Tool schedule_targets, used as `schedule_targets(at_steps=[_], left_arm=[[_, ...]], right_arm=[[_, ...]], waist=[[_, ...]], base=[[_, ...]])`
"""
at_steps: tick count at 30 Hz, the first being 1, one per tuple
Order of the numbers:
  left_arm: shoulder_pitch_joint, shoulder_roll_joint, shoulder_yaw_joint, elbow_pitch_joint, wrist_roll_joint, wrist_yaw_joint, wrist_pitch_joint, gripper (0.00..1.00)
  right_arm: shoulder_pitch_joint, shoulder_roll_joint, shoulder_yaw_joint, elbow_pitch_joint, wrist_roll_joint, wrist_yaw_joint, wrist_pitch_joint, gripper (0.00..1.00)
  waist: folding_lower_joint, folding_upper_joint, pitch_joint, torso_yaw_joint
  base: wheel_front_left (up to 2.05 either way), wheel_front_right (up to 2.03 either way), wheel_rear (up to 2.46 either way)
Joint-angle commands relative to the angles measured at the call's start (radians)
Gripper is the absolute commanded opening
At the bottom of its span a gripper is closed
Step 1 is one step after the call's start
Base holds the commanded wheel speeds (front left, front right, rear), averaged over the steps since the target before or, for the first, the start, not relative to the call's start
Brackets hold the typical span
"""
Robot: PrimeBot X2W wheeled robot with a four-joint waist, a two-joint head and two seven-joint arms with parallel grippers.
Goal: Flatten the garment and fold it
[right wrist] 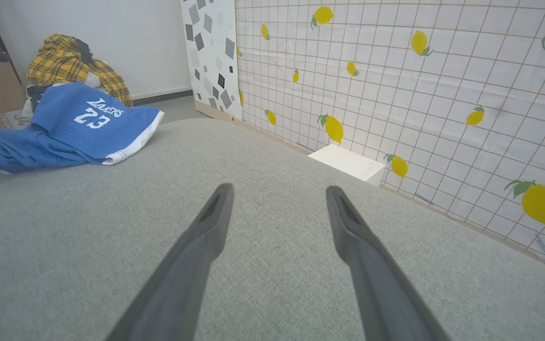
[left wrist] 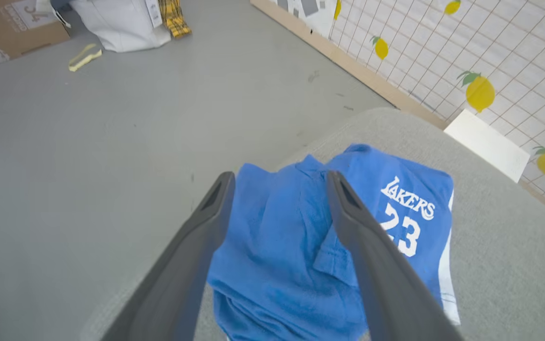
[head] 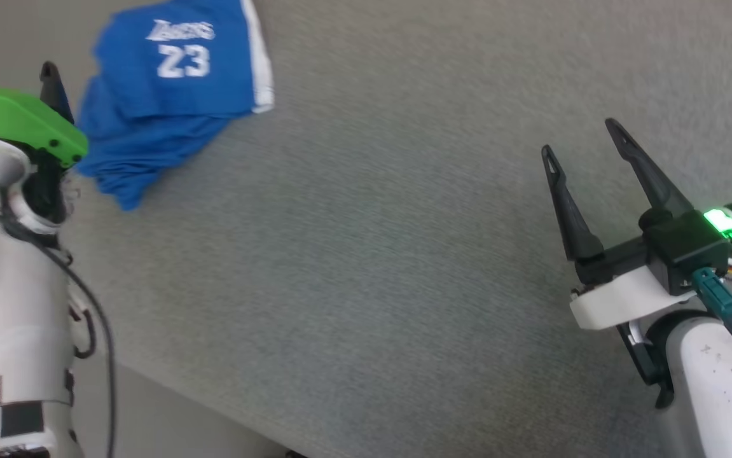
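Left wrist view, shorts: the blue basketball shorts (left wrist: 277, 246) are lying bunched on the grey fabric surface (left wrist: 513, 246), close to its rounded edge above the floor (left wrist: 111, 142).
Left wrist view, shorts' direction: the "LAKERS 23" panel is facing up on the right, with a white stripe running down its right side. The plain crumpled part is spreading left and toward the camera.
Left wrist view, left gripper (left wrist: 278, 177): its fingers are standing spread over the crumpled part, gripping nothing. I cannot tell whether the tips are touching the cloth.
Left wrist view, background: a lemon-print grid wall (left wrist: 466, 57) is running behind the surface, with a white box (left wrist: 487, 142) at its foot.
Right wrist view, right gripper (right wrist: 276, 189): its fingers are standing spread and empty over bare grey fabric.
Right wrist view, shorts: they are lying at the far left, well apart from this gripper. Their long axis is running left to right, the white-trimmed edge is facing right and the crumpled end is trailing left.
Right wrist view, background: a yellow plaid cloth pile (right wrist: 71, 61) is sitting behind the shorts.
Head view, shorts: they are lying at the upper left. Their long axis is running from upper right to lower left, and the crumpled end is pointing lower left.
Head view, arms: one dark left finger is rising just beside the shorts' left edge, behind a green cover (head: 16, 117). The right gripper is at the lower right with its fingers spread.
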Motion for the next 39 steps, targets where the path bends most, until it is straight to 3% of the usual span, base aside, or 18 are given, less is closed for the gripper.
schedule_targets(at_steps=[1,7,14,15,16,17,23,26,29,34,39], left_arm=[[-0.019,0.017,0.008,0.028,-0.020,0.009,0.043,1.00],[-0.005,0.046,0.040,0.103,-0.069,0.056,0.194,1.00],[0.071,0.055,0.052,0.110,-0.097,0.111,0.325,1.00],[0.085,0.063,0.046,0.105,-0.097,0.108,0.347,0.79],[0.095,0.069,0.043,0.094,-0.095,0.104,0.351,0.32],[0.111,0.096,0.041,0.056,-0.071,0.097,0.309,0.00],[0.144,0.189,0.026,-0.090,0.086,0.094,-0.037,0.00],[0.153,0.225,0.019,-0.135,0.144,0.064,-0.217,0.00],[0.151,0.229,-0.015,-0.179,0.189,0.037,-0.333,0.00],[0.137,0.170,-0.113,-0.273,0.228,-0.010,-0.419,0.00],[0.127,0.052,-0.240,-0.344,0.244,-0.037,-0.422,0.00]], right_arm=[[-0.024,-0.007,0.007,-0.008,0.010,-0.002,0.000,1.00],[-0.043,-0.009,-0.001,-0.015,0.016,-0.002,-0.015,1.00],[-0.027,0.006,-0.003,0.012,0.024,-0.002,-0.040,1.00],[-0.026,0.011,-0.003,0.019,0.025,-0.002,-0.047,1.00],[-0.024,0.014,-0.004,0.026,0.025,-0.002,-0.054,1.00],[-0.020,0.023,-0.005,0.045,0.027,-0.002,-0.067,1.00],[0.011,0.058,-0.006,0.122,0.046,-0.002,-0.114,1.00],[0.043,0.075,-0.010,0.157,0.053,-0.002,-0.132,1.00],[0.080,0.088,-0.025,0.183,0.060,-0.002,-0.143,1.00],[0.152,0.102,-0.066,0.202,0.066,-0.002,-0.150,1.00],[0.212,0.106,-0.093,0.192,0.070,-0.002,-0.135,1.00]], waist=[[-0.0003,-0.0001,0.181,-0.149],[-0.0003,-0.0001,0.237,-0.199],[-0.0003,-0.0001,0.206,-0.223],[-0.0003,-0.0001,0.191,-0.226],[-0.0003,-0.0001,0.175,-0.227],[-0.0003,-0.0001,0.135,-0.229],[-0.0003,-0.0001,-0.041,-0.245],[-0.0003,-0.0001,-0.145,-0.260],[-0.0003,-0.0001,-0.240,-0.276],[-0.0003,-0.0001,-0.373,-0.304],[-0.0003,-0.0001,-0.457,-0.346]], base=[[0.00,0.00,0.00],[0.00,0.00,0.00],[0.00,0.00,0.00],[0.00,0.00,0.00],[0.00,0.00,0.00],[0.00,0.00,0.00],[0.00,0.00,0.00],[0.00,0.00,0.00],[0.00,0.00,0.00],[0.00,0.00,0.00],[0.00,0.00,0.00]])
